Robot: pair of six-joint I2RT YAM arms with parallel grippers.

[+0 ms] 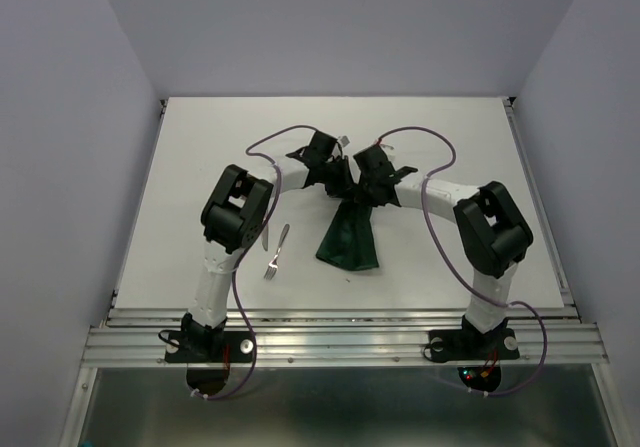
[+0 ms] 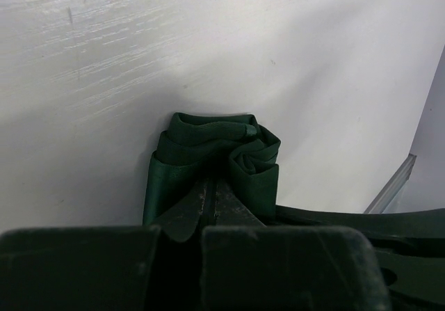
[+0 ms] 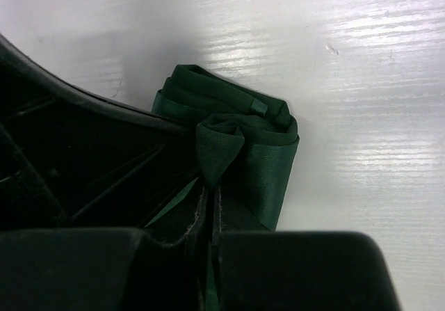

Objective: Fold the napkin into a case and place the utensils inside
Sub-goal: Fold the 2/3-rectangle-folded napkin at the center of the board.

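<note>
Mid-table, both arms reach inward and meet over one end of the napkin (image 1: 350, 237). L gripper (image 1: 336, 175) and R gripper (image 1: 364, 183) sit almost tip to tip, angled toward each other, w/ the dark green cloth gathered to a narrow neck right btwn them.

From that pinched far end the napkin fans out wider toward the near edge, lying on the white table (image 1: 200, 157) as a rough wedge. It's not a neat rectangle, just bunched and creased.

L wrist view: L gripper (image 2: 211, 189) has its jaws pressed together w/ cloth caught btwn the tips. The napkin (image 2: 208, 140) bulges out past them in several stacked folds, one rolled corner on the right side, table surface behind.

R wrist view: same story. R gripper (image 3: 211, 189) is clamped tight on the fabric, and the napkin (image 3: 268, 158) is layered and curled just beyond the tips, a small pointed flap hanging over the pinch. A black part fills the left of this view, prob the other arm, can't say for sure.

Utensils (image 1: 277, 252) lie on the table left of the napkin, apart from it, close beside the L arm's upper link. They're slim, silver, roughly in line, slanting toward the near edge. The nearer one looks like a fork (image 1: 270, 267), tines toward the arm bases; the other is too small to make out
</note>
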